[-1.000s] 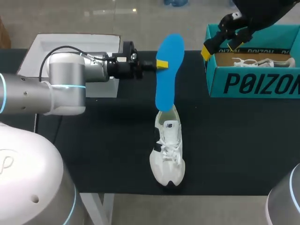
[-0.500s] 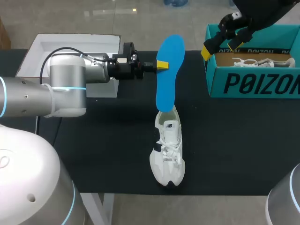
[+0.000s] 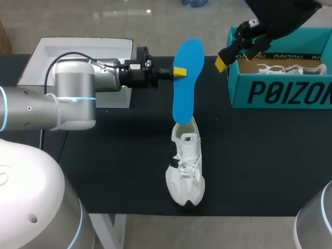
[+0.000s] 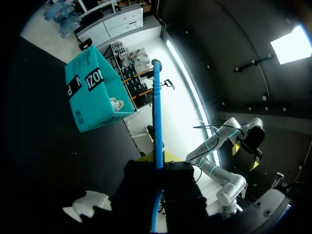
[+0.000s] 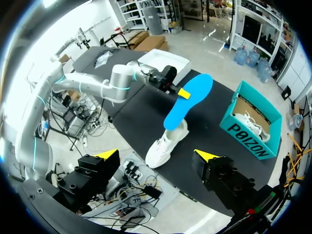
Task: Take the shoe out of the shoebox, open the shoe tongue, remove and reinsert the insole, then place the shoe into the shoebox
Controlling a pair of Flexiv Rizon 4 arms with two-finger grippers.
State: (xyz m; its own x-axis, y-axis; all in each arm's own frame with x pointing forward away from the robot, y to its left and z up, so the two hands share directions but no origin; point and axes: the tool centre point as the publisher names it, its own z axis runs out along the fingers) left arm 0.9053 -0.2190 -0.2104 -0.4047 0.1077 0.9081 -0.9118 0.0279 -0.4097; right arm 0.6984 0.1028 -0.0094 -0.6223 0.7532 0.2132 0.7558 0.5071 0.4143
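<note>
My left gripper (image 3: 178,71) is shut on the edge of a blue insole (image 3: 185,85), which hangs upright above the table. The insole's lower end touches the heel opening of a white shoe (image 3: 185,166) that lies on the black table, toe toward the front edge. In the left wrist view the insole (image 4: 157,122) shows edge-on between the fingers, with the shoe (image 4: 87,207) below. My right gripper (image 3: 236,54) hovers high, open and empty, just left of the teal shoebox (image 3: 280,96). Its wrist view looks down on the insole (image 5: 187,100), the shoe (image 5: 163,146) and the shoebox (image 5: 251,126).
A second white shoe (image 3: 290,68) lies inside the teal shoebox. A white open box (image 3: 78,52) stands at the back left, behind my left arm. The black table (image 3: 259,155) is bare around the shoe.
My right gripper has shifted a little to the left, away from the shoebox's corner. My left arm, the insole and the shoe have not moved.
</note>
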